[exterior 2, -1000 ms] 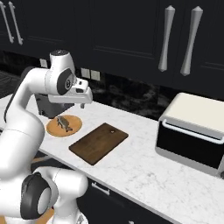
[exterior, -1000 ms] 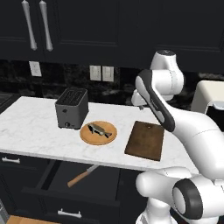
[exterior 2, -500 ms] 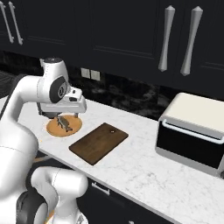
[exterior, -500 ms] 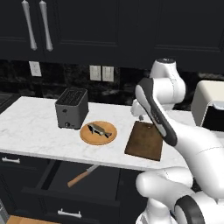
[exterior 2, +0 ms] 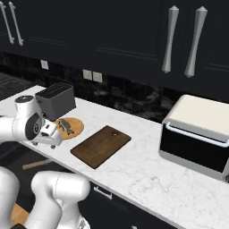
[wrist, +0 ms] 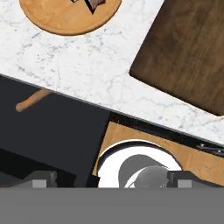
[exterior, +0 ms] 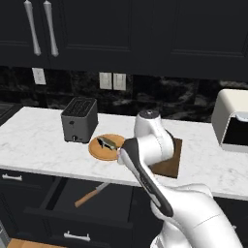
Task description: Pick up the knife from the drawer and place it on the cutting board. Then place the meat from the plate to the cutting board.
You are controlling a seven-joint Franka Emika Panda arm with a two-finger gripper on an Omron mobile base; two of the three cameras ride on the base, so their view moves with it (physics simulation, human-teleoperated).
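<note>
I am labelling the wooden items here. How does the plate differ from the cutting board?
The plate is round and light tan-orange; the cutting board is rectangular and dark brown. The plate carries the meat, while the cutting board's top is bare. The plate lies next to the toaster, and the cutting board lies further from it. Both are flat, look wooden and rest on the white marble counter.

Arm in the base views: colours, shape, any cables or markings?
The arm is glossy white, built of rounded, bulbous links with dark grey joint seams and a dark groove along the forearm. A grey disc caps one joint in the right base view. No cables or markings are visible.
</note>
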